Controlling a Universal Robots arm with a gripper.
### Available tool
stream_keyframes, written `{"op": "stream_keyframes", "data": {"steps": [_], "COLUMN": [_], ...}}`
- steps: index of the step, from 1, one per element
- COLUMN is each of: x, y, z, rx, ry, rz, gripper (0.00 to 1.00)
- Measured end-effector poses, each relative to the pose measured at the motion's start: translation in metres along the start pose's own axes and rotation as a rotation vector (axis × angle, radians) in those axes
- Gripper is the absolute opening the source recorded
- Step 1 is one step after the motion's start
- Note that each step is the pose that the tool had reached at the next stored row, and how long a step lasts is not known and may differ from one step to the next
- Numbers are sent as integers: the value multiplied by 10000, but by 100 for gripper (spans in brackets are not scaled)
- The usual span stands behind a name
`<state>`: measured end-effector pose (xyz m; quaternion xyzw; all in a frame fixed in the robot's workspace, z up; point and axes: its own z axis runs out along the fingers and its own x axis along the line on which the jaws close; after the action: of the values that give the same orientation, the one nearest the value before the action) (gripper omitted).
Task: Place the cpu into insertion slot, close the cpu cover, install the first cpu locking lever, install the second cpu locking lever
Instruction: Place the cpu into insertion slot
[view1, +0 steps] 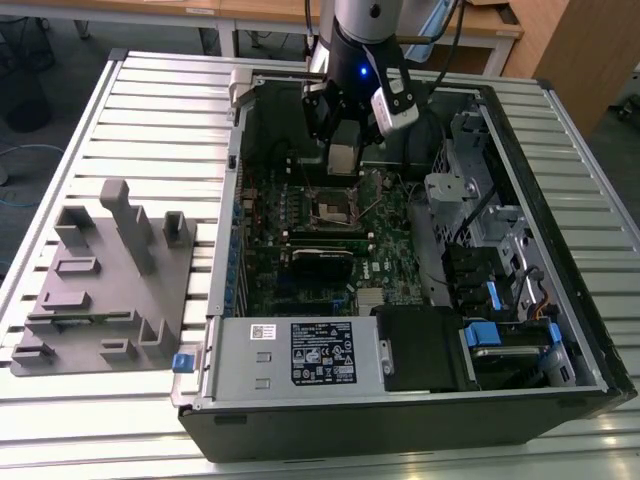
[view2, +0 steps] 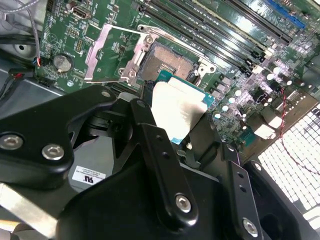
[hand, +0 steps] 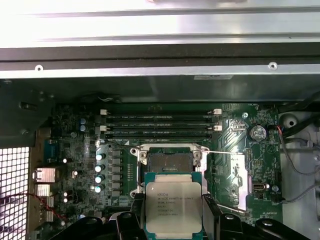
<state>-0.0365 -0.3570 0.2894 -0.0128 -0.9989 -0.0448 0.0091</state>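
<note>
My gripper (view1: 343, 150) is shut on the cpu (view1: 342, 159), a flat square chip with a dull silver top, held by its edges between two black fingers (hand: 131, 222). In both wrist views the cpu (hand: 172, 207) (view2: 177, 107) hangs a little above and just short of the insertion slot (hand: 167, 161) (view2: 167, 62). The slot is a square black socket with a silver rim on the green board (view1: 333, 208), and it lies uncovered. The cpu cover (view2: 102, 52) (hand: 234, 175) is flipped open beside the socket. A thin wire locking lever (hand: 225, 152) stands out at the socket's side.
The board lies inside an open black computer case (view1: 560, 330) on a slatted metal table (view1: 160, 110). Long memory slots (hand: 160, 125) run just beyond the socket. A power supply (view1: 300, 352) and drive bays (view1: 490, 250) flank the board. A grey fixture (view1: 100, 290) stands at the exterior view's left.
</note>
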Motion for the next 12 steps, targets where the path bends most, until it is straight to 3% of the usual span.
{"op": "stream_keyframes", "data": {"steps": [12], "x": [-1], "y": [-3], "z": [30], "rx": [-2], "ry": [-1], "rz": [0], "gripper": [54]}}
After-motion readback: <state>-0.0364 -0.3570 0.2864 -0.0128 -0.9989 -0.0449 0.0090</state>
